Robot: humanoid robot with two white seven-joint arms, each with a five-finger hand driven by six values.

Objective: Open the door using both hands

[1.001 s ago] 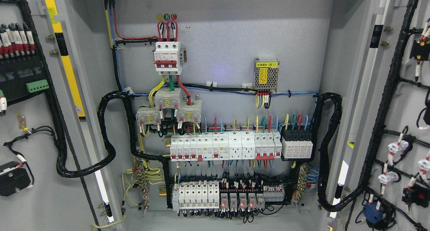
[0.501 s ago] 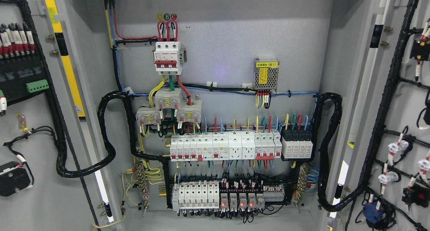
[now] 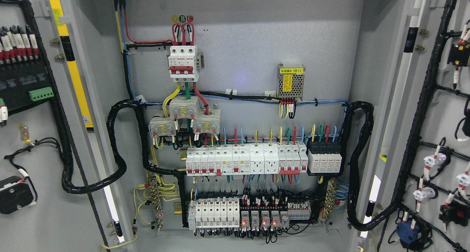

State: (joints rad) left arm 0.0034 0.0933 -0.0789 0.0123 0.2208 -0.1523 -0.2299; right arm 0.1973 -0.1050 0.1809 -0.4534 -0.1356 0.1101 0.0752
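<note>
Both doors of a grey electrical cabinet stand swung wide. The left door [image 3: 40, 215] fills the left edge, its inner face carrying black modules and wiring. The right door [image 3: 446, 116] fills the right edge, with black cable looms and white connectors on it. Between them the cabinet's back panel [image 3: 249, 35] is fully exposed. Neither of my arms nor hands appears anywhere in the head view.
A red-and-white main breaker [image 3: 182, 61] sits high on the panel, a small power supply [image 3: 290, 81] to its right. Rows of white breakers [image 3: 246, 160] and relays with red lights [image 3: 260, 217] run below. Thick black cable loops [image 3: 117, 145] hang at both sides.
</note>
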